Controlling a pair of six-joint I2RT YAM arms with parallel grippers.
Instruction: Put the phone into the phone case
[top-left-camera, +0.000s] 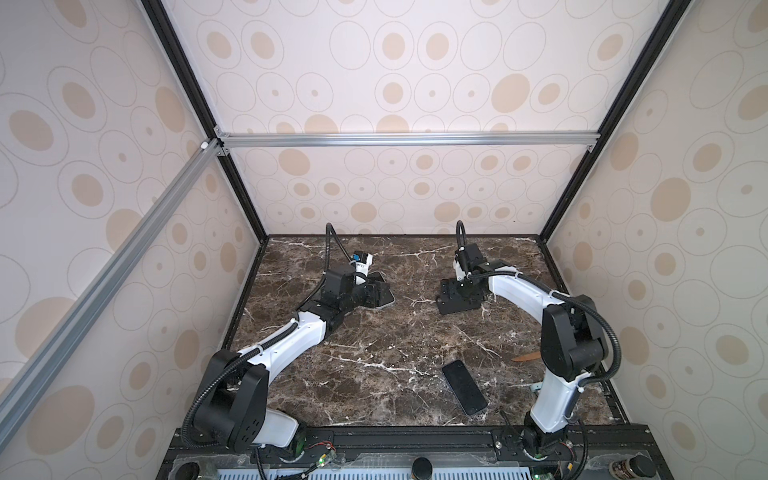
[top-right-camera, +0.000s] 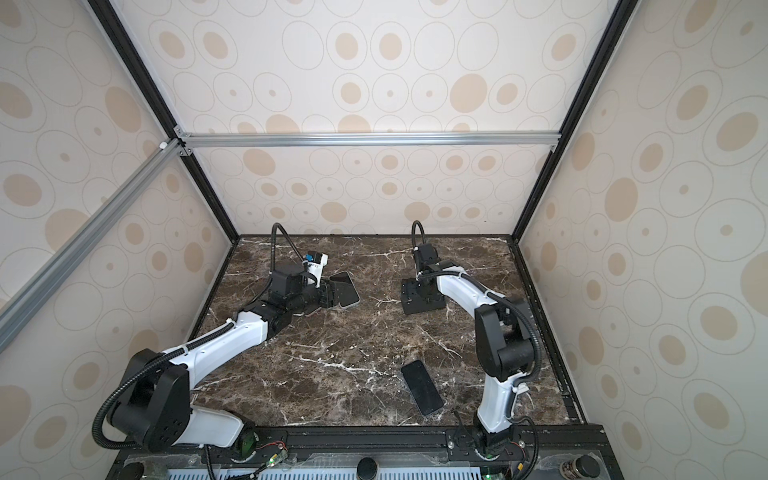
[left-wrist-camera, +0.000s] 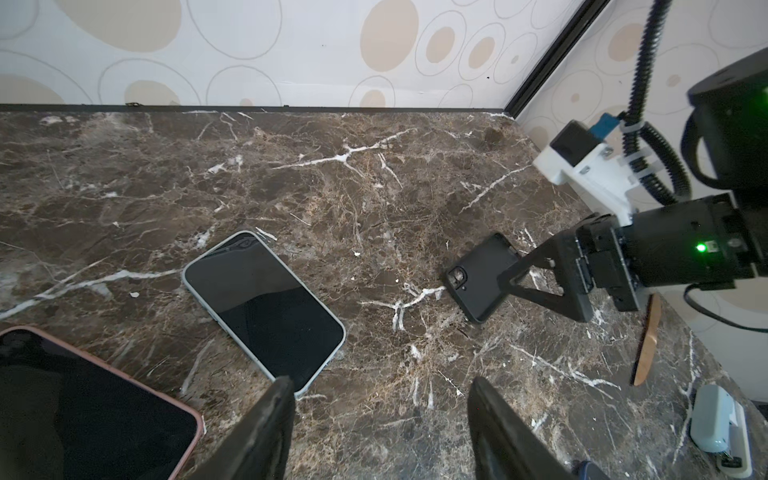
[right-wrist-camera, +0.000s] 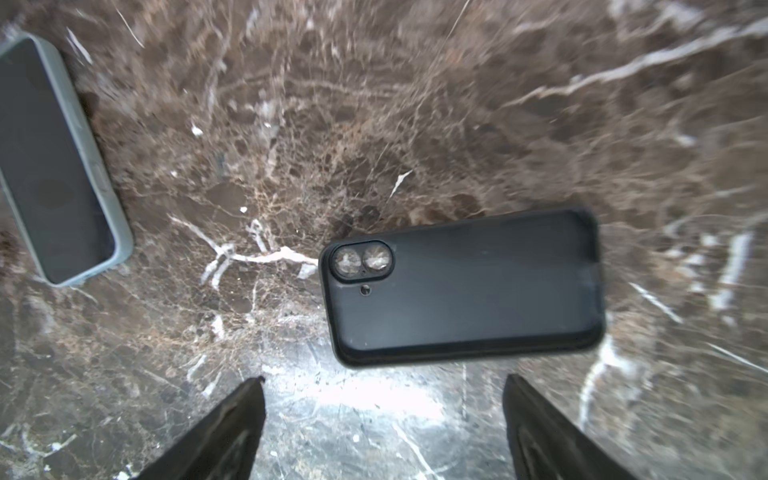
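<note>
The pale-rimmed phone (left-wrist-camera: 264, 309) is lying screen up, far left of centre. The phone case (right-wrist-camera: 465, 286) is lying flat to its right, apart, cutout end toward it. The left gripper (left-wrist-camera: 380, 380) is hovering at the phone's corner and the right gripper (right-wrist-camera: 384, 377) beside the case, both with jaws apart, gripping nothing. A second phone (top-left-camera: 464, 386) is resting near right. Print on the left camera mount (top-right-camera: 313, 264) is too small to read. Brown, white-veined marble table (top-left-camera: 374, 374); walls (top-left-camera: 415, 187) showing beige ovals.

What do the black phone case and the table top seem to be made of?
Phone case: probably soft rubber or silicone-like plastic, matte black; it shows only dull, diffuse sheen and rounded edges. Table top: brown marble look with white veins, polished, as a bright glare lies on it; real stone or printed laminate cannot be told.
</note>
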